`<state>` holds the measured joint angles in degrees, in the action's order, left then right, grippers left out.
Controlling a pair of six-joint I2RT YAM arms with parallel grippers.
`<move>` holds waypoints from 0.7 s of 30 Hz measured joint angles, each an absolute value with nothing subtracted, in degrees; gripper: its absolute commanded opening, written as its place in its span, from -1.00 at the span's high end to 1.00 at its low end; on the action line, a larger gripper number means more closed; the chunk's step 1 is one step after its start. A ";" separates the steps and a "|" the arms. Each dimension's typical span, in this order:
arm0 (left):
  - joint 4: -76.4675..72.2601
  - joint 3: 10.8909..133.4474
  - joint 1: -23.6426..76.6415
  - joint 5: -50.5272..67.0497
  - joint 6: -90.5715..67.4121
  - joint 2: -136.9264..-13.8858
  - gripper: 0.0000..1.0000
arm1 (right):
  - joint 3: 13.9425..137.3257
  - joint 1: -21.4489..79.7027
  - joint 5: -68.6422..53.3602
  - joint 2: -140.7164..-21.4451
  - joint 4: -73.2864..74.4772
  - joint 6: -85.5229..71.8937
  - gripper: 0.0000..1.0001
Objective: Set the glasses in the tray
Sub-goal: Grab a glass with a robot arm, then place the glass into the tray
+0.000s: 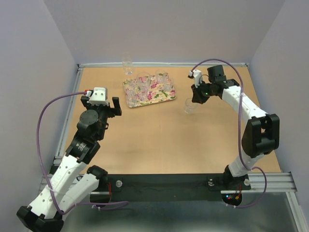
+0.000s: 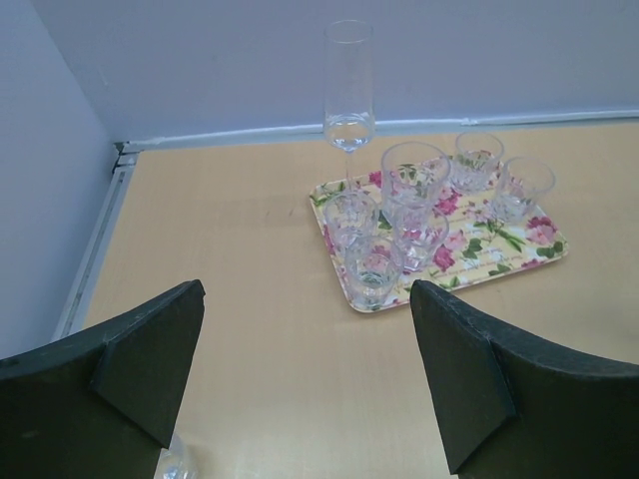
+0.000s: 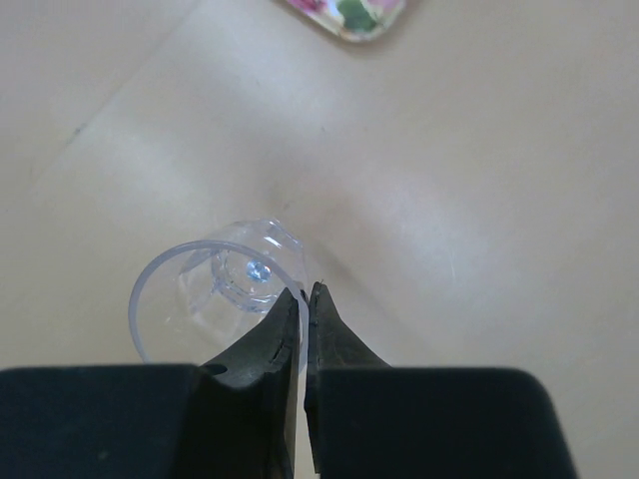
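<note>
Glasses (image 2: 414, 178) and tray (image 2: 519, 257), task under way. Six clear tumblers are standing inside the flowered tray. In the left wrist view they are crowding its near-left and far parts, several of them touching, while the near-right corner is lying bare.

A seventh tumbler (image 3: 200, 289) is held out by the open surface (image 1: 159, 140), near the tray's right end but apart from it. The right pincer (image 3: 305, 291) is clenching on this tumbler's rim, its tips nearly meeting where the glass wall runs in between them. Whether the base is resting on the surface or lifting clear of it cannot be told.

A tall flute (image 2: 348, 80) is standing in the tray, at its far-left corner. The left pincer (image 2: 308, 291) is hanging released, jaws wide and grasping nothing, facing the tray from well back. A sliver of clear glass (image 2: 176, 463) is showing at the bottom of that view, below one finger, and too little of it is visible to identify.

Judged from this layout, most of the task is done. The gripped tumbler is meant for the tray's bare corner, and the flute is already in the tray.
</note>
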<state>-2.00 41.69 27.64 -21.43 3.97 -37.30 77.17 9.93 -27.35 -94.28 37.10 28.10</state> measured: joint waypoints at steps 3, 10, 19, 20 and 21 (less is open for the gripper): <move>-2.39 41.32 27.64 -21.87 3.97 -37.26 -0.92 | 81.78 13.85 -27.33 -97.51 37.15 27.99 0.99; -2.52 40.18 27.64 -23.03 4.01 -37.04 -0.92 | 93.97 19.97 -26.94 -107.98 37.60 26.41 0.99; -3.05 40.07 27.62 -24.36 4.05 -37.04 -0.92 | 108.92 23.33 -25.67 -118.37 38.22 22.76 0.99; -3.20 40.07 27.62 -24.47 4.08 -37.04 -0.92 | 110.06 23.44 -25.54 -118.96 38.15 22.48 0.99; -3.29 40.07 27.62 -24.51 4.08 -37.04 -0.92 | 111.39 23.70 -25.32 -119.87 38.17 22.04 0.99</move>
<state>-3.29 40.07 27.62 -24.51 4.08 -37.04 111.39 23.70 -25.32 -119.87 38.17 22.04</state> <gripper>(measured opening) 0.957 0.048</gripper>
